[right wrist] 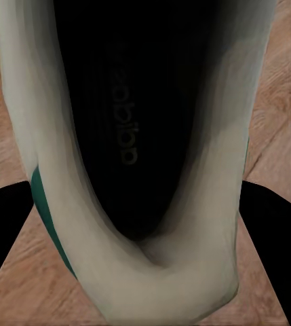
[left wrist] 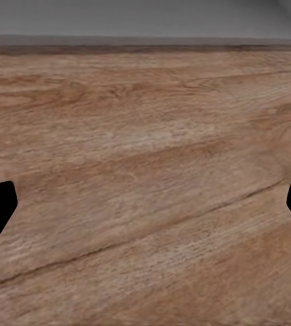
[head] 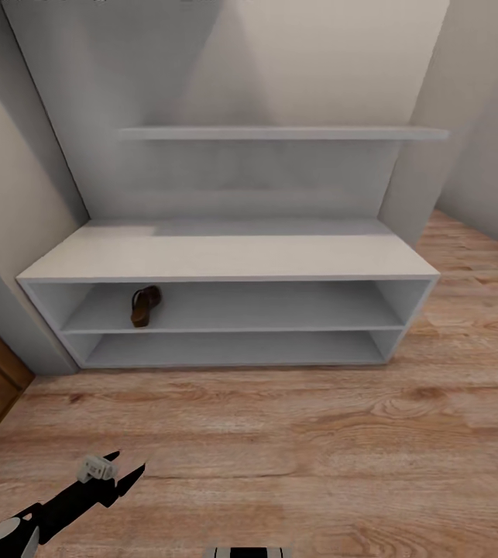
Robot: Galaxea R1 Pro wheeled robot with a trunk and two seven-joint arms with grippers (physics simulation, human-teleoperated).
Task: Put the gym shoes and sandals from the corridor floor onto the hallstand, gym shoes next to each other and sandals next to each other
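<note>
- Plainly, a white gym shoe [right wrist: 145,170] is seen from above in the right wrist view, its dark insole and collar opening facing the camera and a green stripe showing on one side.
- The shoe lies between the two dark fingers of the right claw [right wrist: 142,238], which stand on either side of its heel end; whether the fingers press on it or are merely set around it cannot be told, and nothing shows whether the shoe is lifted or resting on the corridor floor [right wrist: 281,102] seen beneath it.
- The straddling pose is judged to suit a grasp across the narrow heel, so that the shoe can be carried level.
- One brown sandal [head: 145,305] is lying in the upper open shelf row of the hallstand [head: 225,256], near that row's left end, apparently tilted on its side; it is thus off the floor, and room is left beside it for its mate.
- The bench top of the hallstand and the floating shelf [head: 279,133] above it carry no shoes.
- The left claw [head: 121,477] is held low over the floor planks, well apart from the hallstand, its fingers spread wide with nothing between them.
</note>
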